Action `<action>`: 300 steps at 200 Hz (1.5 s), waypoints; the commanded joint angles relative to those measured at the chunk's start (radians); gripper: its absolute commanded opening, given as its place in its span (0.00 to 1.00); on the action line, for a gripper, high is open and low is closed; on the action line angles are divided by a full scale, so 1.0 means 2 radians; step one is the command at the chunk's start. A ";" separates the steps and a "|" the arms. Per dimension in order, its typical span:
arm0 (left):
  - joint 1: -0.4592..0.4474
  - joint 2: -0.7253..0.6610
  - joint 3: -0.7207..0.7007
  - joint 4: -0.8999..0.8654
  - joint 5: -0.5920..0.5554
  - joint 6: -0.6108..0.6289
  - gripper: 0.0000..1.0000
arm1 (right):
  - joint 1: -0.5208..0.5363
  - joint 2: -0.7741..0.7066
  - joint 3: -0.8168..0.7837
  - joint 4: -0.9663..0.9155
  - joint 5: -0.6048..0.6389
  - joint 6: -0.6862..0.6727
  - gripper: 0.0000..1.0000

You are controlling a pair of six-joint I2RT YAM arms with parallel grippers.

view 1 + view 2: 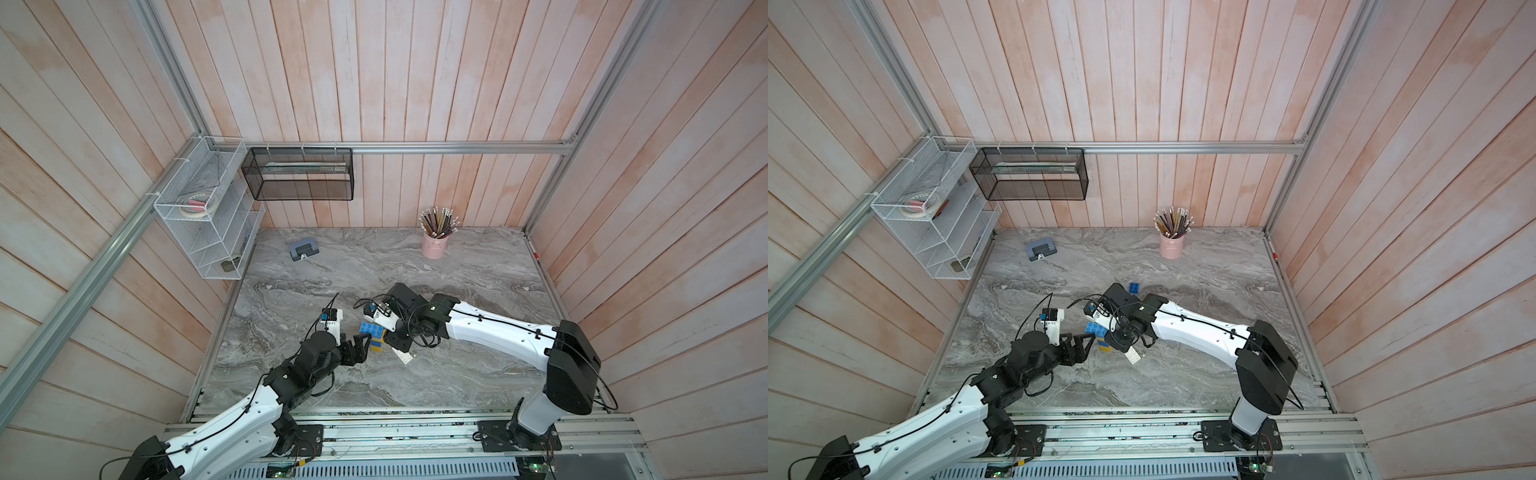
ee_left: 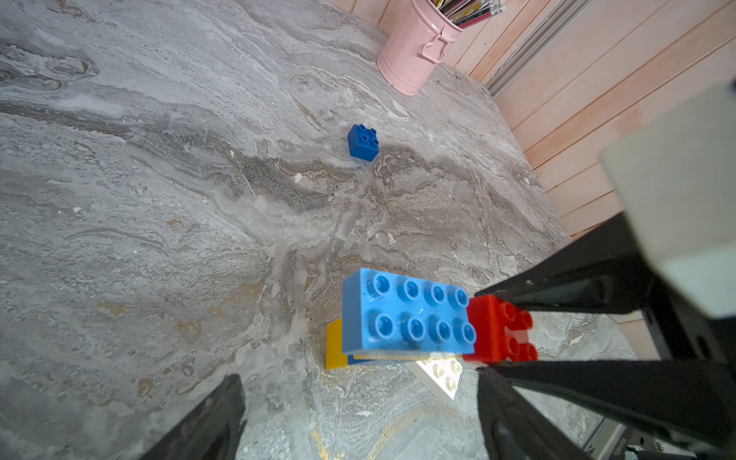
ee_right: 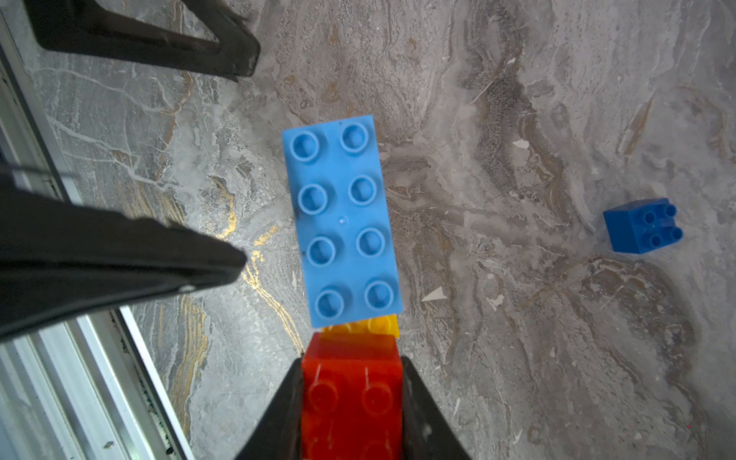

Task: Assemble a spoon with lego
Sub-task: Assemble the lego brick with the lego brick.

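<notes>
A white brick [image 1: 404, 355] lies flat on the marbled grey desk [image 1: 326, 400], studs up, nearest the arms' bases. It sits just on the near side of the part-built spoon [image 1: 374, 334].

The left end effector [image 1: 360, 344] hovers beside the spoon's free end, released. Its black fingers [image 3: 159, 259] stand spread with nothing between them, apart from every brick.

The spoon's top is a light blue brick [image 3: 342, 219] with eight studs. It is seated on a yellow brick [image 3: 378, 324], whose studs peek out between it and a red brick [image 3: 350, 398] at the other end. The right end effector [image 3: 350, 378] is clenched on that red brick, one finger pressed to each side.

In the left wrist view a further yellow piece [image 2: 333, 350] and a darker blue strip [image 2: 358, 361] show beneath the light blue brick. I cannot tell whether they are joined to the stack or lie loose under it. I also cannot tell whether the held stack is clear of the desk.

Beyond the right arm's wrist, a dark blue square brick [image 1: 1134, 287] sits alone on the desk, studs up, well apart from the spoon.

Farther back, a small blue-grey device [image 1: 302, 250] lies toward the left arm's side. A pink bucket [image 1: 434, 247] full of pencils [image 1: 438, 220] stands near the back wall. A black mesh basket [image 1: 299, 174] and a white wire rack [image 1: 208, 216] hang on the walls.
</notes>
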 commanded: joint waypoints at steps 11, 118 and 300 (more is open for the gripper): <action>0.003 0.004 0.014 0.010 0.002 0.009 0.92 | -0.005 0.013 0.019 -0.013 -0.005 -0.007 0.15; 0.003 0.016 0.009 0.021 0.005 0.009 0.92 | -0.004 0.038 0.042 -0.033 -0.011 -0.014 0.14; 0.003 0.013 -0.001 0.025 0.010 0.007 0.92 | 0.002 0.039 0.070 -0.048 -0.020 -0.004 0.14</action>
